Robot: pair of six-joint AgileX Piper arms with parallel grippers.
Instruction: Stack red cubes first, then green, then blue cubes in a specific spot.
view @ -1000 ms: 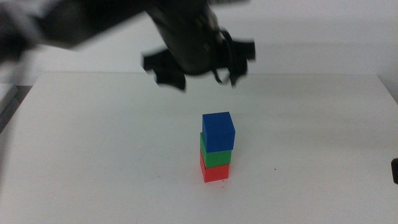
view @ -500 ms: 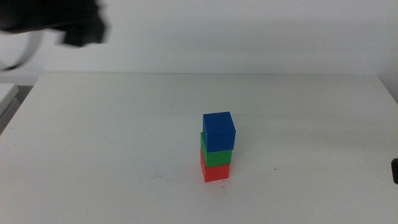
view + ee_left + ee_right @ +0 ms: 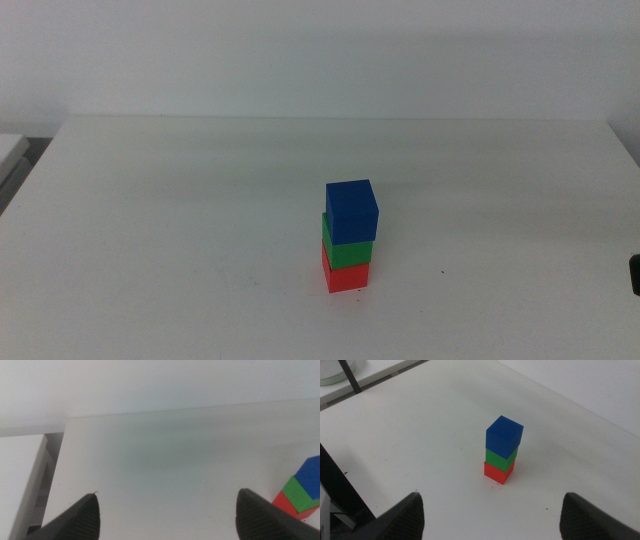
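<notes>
The left gripper (image 3: pixel 167 510), jaws spread and holding nothing, sits off the middle view, looking across the white table (image 3: pixel 180 220) from near its left edge. Right of centre stands the finished tower: red cube (image 3: pixel 346 275) on the marked spot, green (image 3: pixel 347 251) on it, blue (image 3: pixel 352 211) on top, turned slightly askew. The right gripper (image 3: pixel 492 512), jaws also wide and empty, waits well back at the right. With stacking apparently complete, the sound course is to keep both arms away. Open tabletop rings the tower, far from every edge.
</notes>
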